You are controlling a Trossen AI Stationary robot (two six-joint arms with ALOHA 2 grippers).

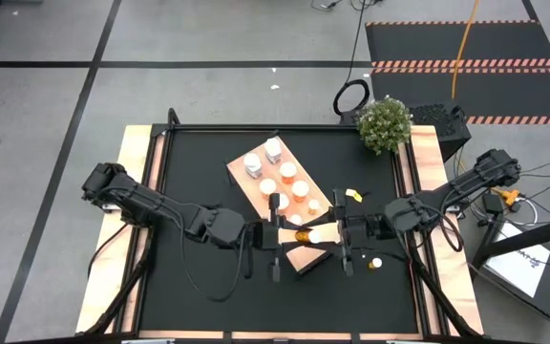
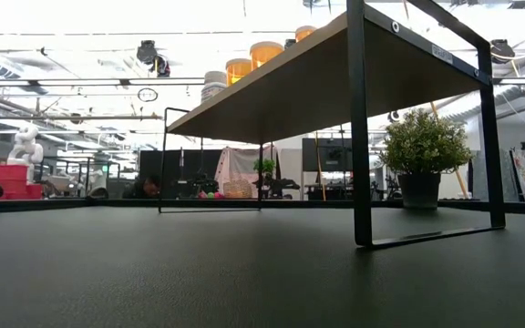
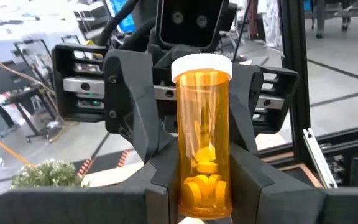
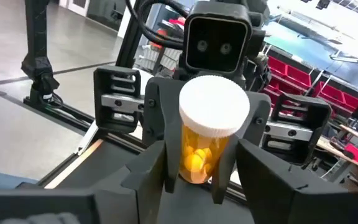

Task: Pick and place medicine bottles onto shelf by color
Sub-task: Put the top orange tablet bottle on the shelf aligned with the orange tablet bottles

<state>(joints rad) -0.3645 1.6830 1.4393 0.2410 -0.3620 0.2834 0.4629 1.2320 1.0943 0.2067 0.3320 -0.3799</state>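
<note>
Orange bottle (image 3: 204, 140): translucent amber body, white cap, yellow tablets inside. Shelf (image 1: 256, 188): light-wood top, black metal frame. Bottles on shelf (image 1: 273, 150): white caps; some white bodies, some orange. Tabletop (image 1: 199, 162): matte black, pale wood border. Potted plant (image 1: 385, 123): green foliage, dark pot. Both grippers: black.

The dark, matte bench (image 2: 244, 273) is seen stretching level across the foreground. A light-wood shelf board (image 2: 335, 77) is carried above it on thin black metal legs (image 2: 359, 128). On its upper surface, orange-bodied medicine bottles (image 2: 267, 53) and one white bottle (image 2: 214, 84) are partly seen over the edge. A small green potted plant in a dark pot (image 2: 422, 155) is placed beyond the frame, at the bench's far edge.
</note>
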